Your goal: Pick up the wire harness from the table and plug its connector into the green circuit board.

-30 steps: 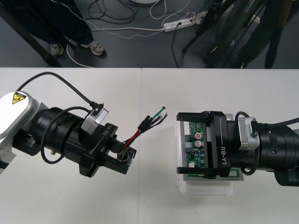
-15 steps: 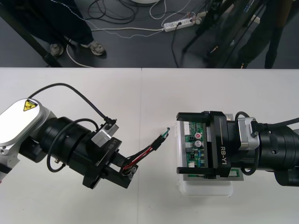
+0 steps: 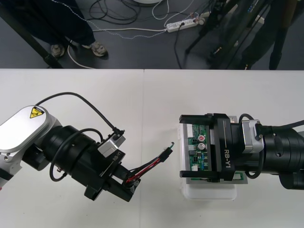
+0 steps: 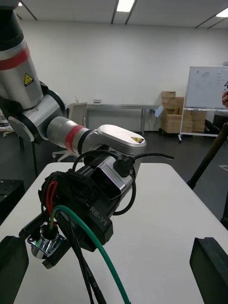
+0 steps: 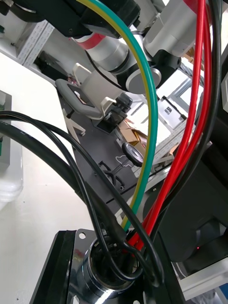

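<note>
Just beside the left edge of the green circuit board [image 3: 197,142] is the small wire harness of thin red, black and green wires [image 3: 149,165]. It seems to be held up off the pale bench [image 3: 142,95]. Its small black plug [image 3: 167,150] leads toward the board and sits near it, not in it. Its round metal socket [image 5: 107,275] trails at the other end, pinched between the left arm's fingers [image 5: 57,266].

The harness looks very light. The wires are thin and bendy, yet short enough to stand out from the grip on their own (they sag little). I judge that a hold on the socket gives something hard and firm to clamp, though smooth metal may turn in the grip. That hold is also far from the plug, so the plug's aim will be loose and the wires may buckle when pushed. A hold on the wires just behind the plug would suit the push better, and the plug and the board's header look delicate enough to want a gentle, straight entry.

The left arm comes in low from the left, its wrist angled across the line of the wires. The right arm reaches in from the right. The right arm's fingers [image 4: 209,263] are spread wide over the board and its white plastic base [image 3: 209,192], and they hold nothing.
</note>
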